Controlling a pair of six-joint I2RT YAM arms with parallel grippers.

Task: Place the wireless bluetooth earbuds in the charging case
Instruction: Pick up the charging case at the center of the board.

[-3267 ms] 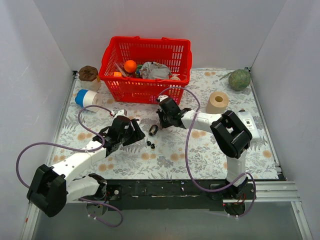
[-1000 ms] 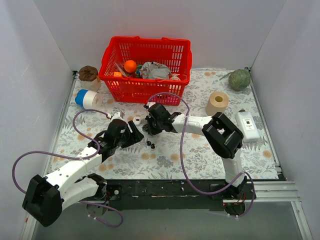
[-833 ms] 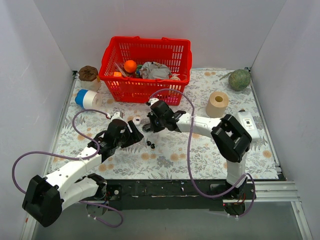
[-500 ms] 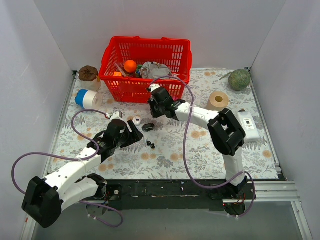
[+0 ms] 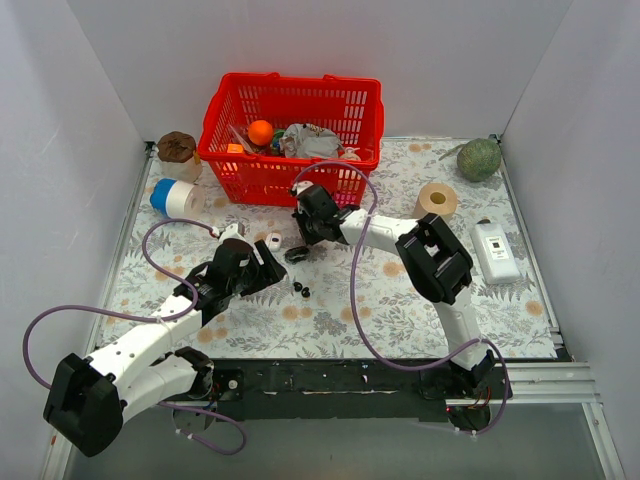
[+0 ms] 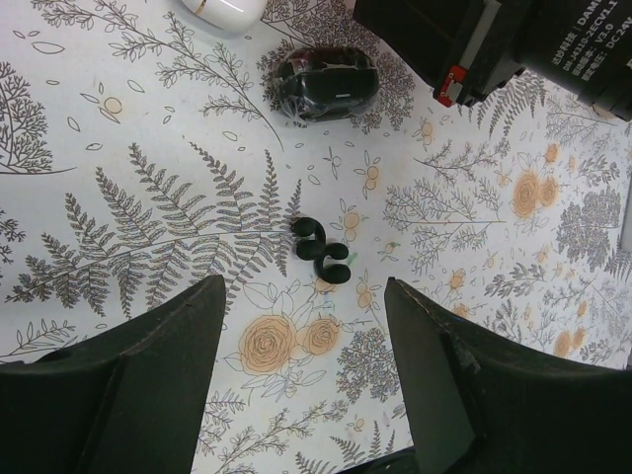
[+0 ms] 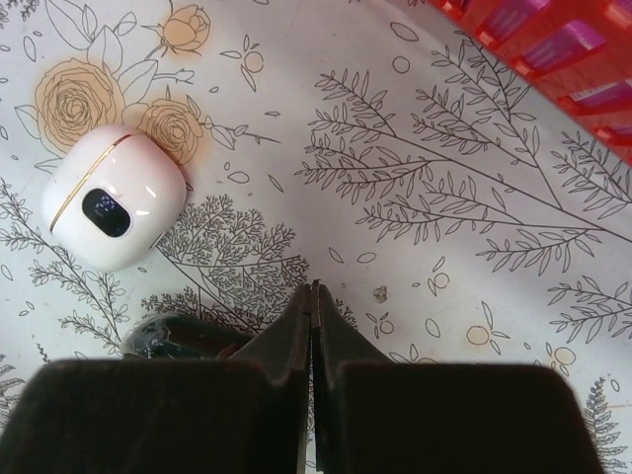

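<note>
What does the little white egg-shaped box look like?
The white case is a smooth, glossy, rounded pod, plastic by the look. A thin gold seam shows along one side, and it seems shut. A small dark oval window sits on its face. It lies on the flowery tablecloth, touching nothing else; the black case lies close by, apart.

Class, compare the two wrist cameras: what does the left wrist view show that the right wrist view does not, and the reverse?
Only the left wrist view: the pair of tiny glossy black earbuds lying on the cloth just beyond the open left claw, and part of the other arm's black housing. Only the right wrist view: the shut right claw and a corner of the red plastic basket. Both: the white rounded charging case, the glossy black oval case and the floral tablecloth.
</note>
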